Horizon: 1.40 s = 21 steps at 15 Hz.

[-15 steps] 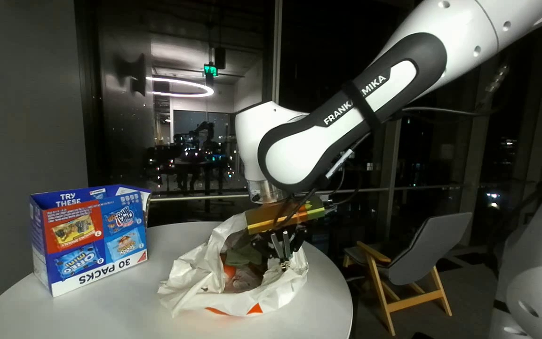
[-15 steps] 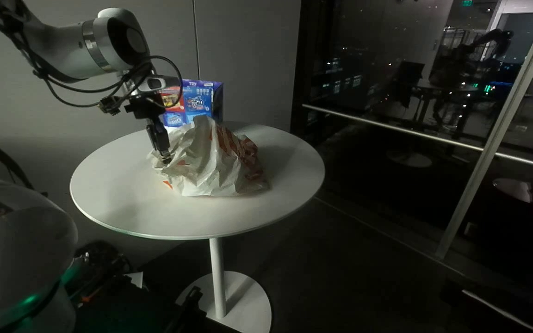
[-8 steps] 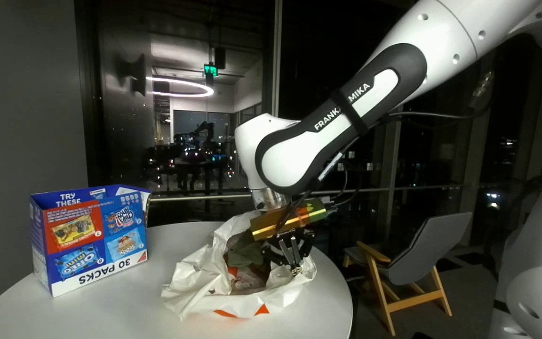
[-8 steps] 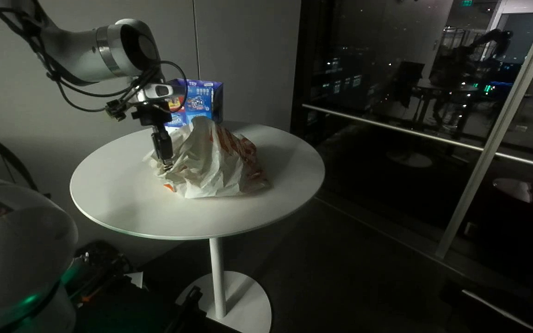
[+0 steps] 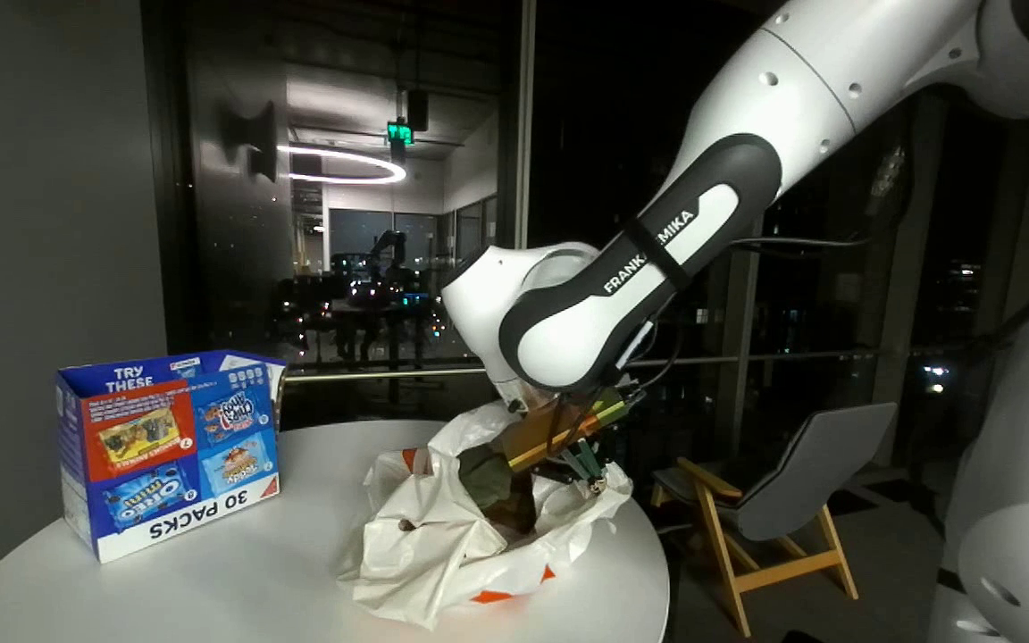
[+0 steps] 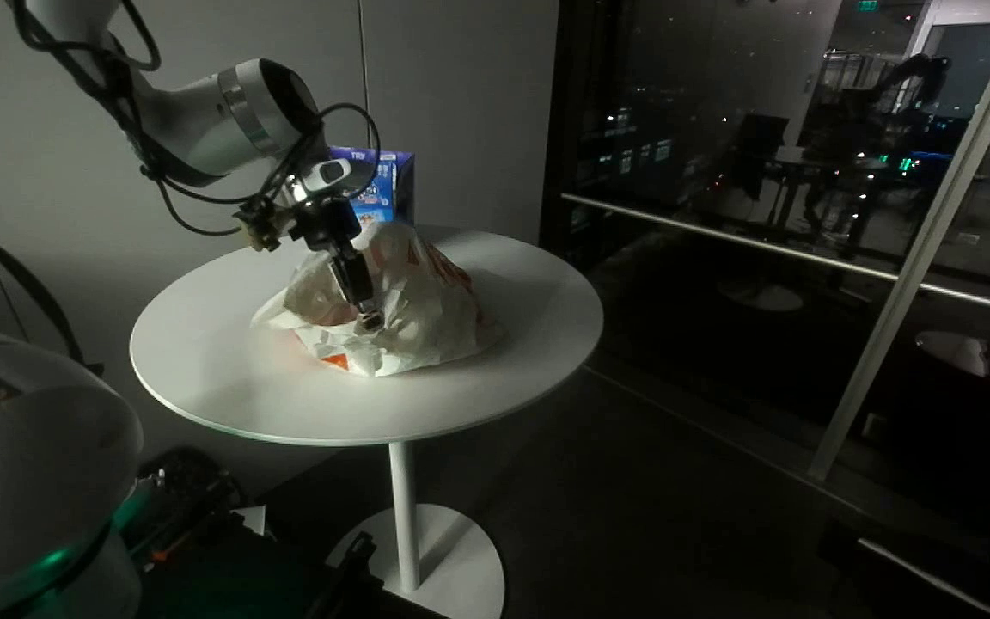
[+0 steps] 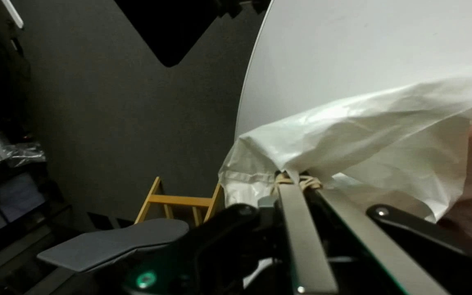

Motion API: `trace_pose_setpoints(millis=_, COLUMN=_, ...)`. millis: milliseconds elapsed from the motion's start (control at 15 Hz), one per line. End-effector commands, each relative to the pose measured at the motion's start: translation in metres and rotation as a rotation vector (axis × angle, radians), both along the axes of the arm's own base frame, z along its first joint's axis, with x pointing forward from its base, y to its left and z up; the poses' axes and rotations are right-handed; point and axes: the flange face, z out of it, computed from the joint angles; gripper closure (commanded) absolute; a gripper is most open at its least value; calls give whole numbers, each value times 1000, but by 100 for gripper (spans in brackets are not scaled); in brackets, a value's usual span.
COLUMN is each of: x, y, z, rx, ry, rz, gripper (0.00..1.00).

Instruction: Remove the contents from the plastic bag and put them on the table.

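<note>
The white plastic bag [image 5: 425, 545] with orange print lies crumpled on the round white table [image 5: 229, 594], its mouth gaping. A fold of its rim is pinched between the fingertips of my gripper [image 7: 300, 180] in the wrist view. In both exterior views the gripper [image 5: 598, 485] leans tilted over the rim on one side of the mouth. Of the contents, a dark brown piece [image 5: 516, 507] and an olive-dark shape [image 5: 484, 478] show inside the opening, partly behind the gripper's mount. Whatever lies deeper is hidden by the bag [image 6: 435, 301].
A blue printed cardboard box [image 5: 175, 455] stands upright on the table behind the bag, partly covered by the arm in an exterior view [image 6: 385, 191]. The table's edge [image 7: 247, 73] runs close to the gripper. Beyond it, on the floor, is a grey chair with wooden legs [image 5: 773, 500].
The gripper has tilted and moved, dragging the pinched rim with it towards the table's edge. The bag has slid and twisted along, and its mouth has changed shape. The box has stayed put.
</note>
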Motion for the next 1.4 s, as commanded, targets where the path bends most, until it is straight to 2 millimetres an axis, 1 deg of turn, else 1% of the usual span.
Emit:
trace_pose_setpoints(millis=0, x=15, y=-8, z=0, rx=-34, ry=-7, rz=-4, gripper=90)
trace_pose_setpoints(millis=67, x=16, y=-5, z=1, rx=72, ry=11, rz=39, gripper=65)
trace_pose_setpoints(millis=200, x=16, y=0, z=8, rx=180, ry=4, rz=91, gripper=64)
trace_pose_setpoints(millis=267, x=14, y=4, z=18, rx=225, ry=-4, rz=126, gripper=58)
trace_pose_setpoints(millis=333, x=11, y=7, z=28, rx=265, ry=-11, rz=161, gripper=50)
trace_pose_setpoints(millis=467, x=3, y=14, z=50, rx=321, ry=-28, rz=245, gripper=37)
trace_pose_setpoints(millis=533, x=2, y=17, z=58, rx=343, ry=-30, rz=291, gripper=28)
trace_pose_setpoints(millis=667, x=9, y=24, z=59, rx=406, ry=-19, rz=372, gripper=15)
trace_pose_setpoints(millis=733, x=13, y=27, z=56, rx=433, ry=-9, rz=415, gripper=5)
trace_pose_setpoints(millis=800, x=16, y=32, z=54, rx=468, ry=-8, rz=452, gripper=1)
trace_pose_setpoints(millis=933, x=21, y=43, z=48, rx=531, ry=-4, rz=533, gripper=0)
trace_pose_setpoints(millis=1067, x=27, y=49, z=40, rx=590, ry=19, rz=615, gripper=0)
trace_pose_setpoints(millis=1200, x=33, y=43, z=26, rx=632, ry=112, rz=687, gripper=0)
trace_pose_setpoints(millis=1333, x=35, y=32, z=18, rx=603, ry=174, rz=688, gripper=0)
